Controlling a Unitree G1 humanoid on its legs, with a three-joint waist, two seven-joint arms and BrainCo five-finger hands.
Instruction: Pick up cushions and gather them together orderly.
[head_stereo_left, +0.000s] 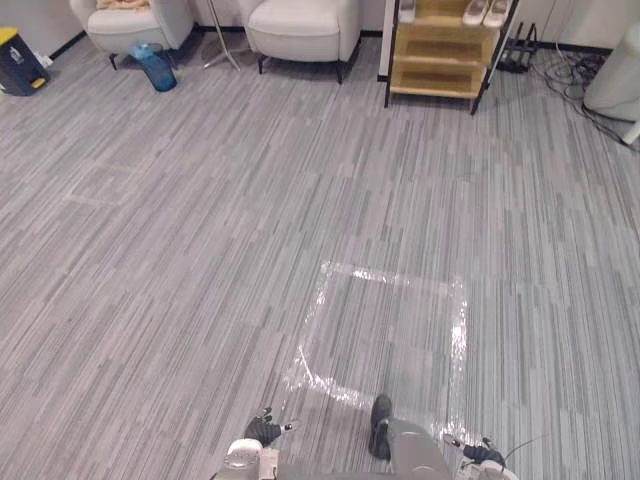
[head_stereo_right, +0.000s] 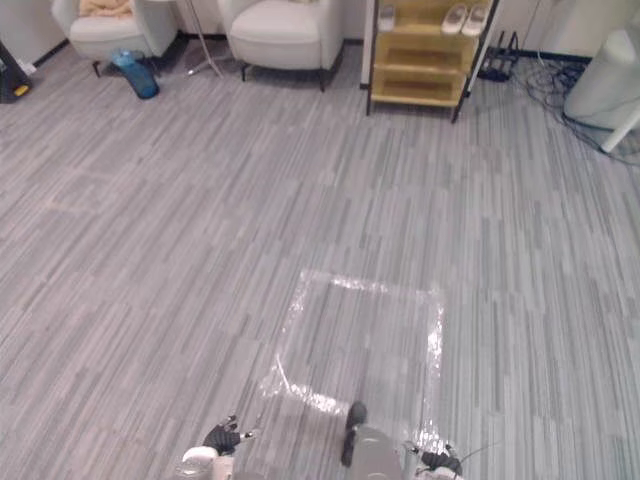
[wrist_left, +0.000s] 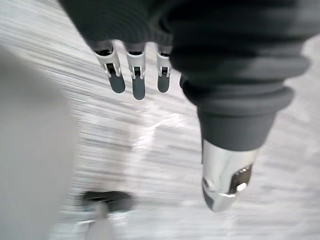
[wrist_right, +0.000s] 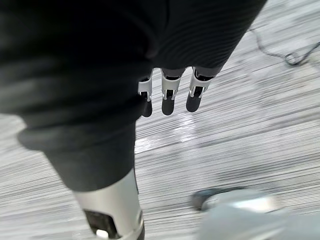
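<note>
My left hand (head_stereo_left: 262, 430) hangs low at the bottom edge of the left eye view, over the grey striped carpet. In its wrist view its fingers (wrist_left: 137, 79) are straight and hold nothing. My right hand (head_stereo_left: 482, 453) hangs at the bottom right, with its fingers (wrist_right: 169, 97) straight and empty as well. A tan soft thing (head_stereo_left: 122, 4) lies on the seat of the far left armchair (head_stereo_left: 130, 25); I cannot tell whether it is a cushion. A square marked in shiny clear tape (head_stereo_left: 390, 277) lies on the carpet just ahead of me.
A second white armchair (head_stereo_left: 300, 28) stands at the back, with a blue water jug (head_stereo_left: 155, 65) on the floor between the chairs. A wooden shoe shelf (head_stereo_left: 440, 50) is at the back right, cables (head_stereo_left: 570, 75) beside it. A black bin (head_stereo_left: 18, 62) sits far left.
</note>
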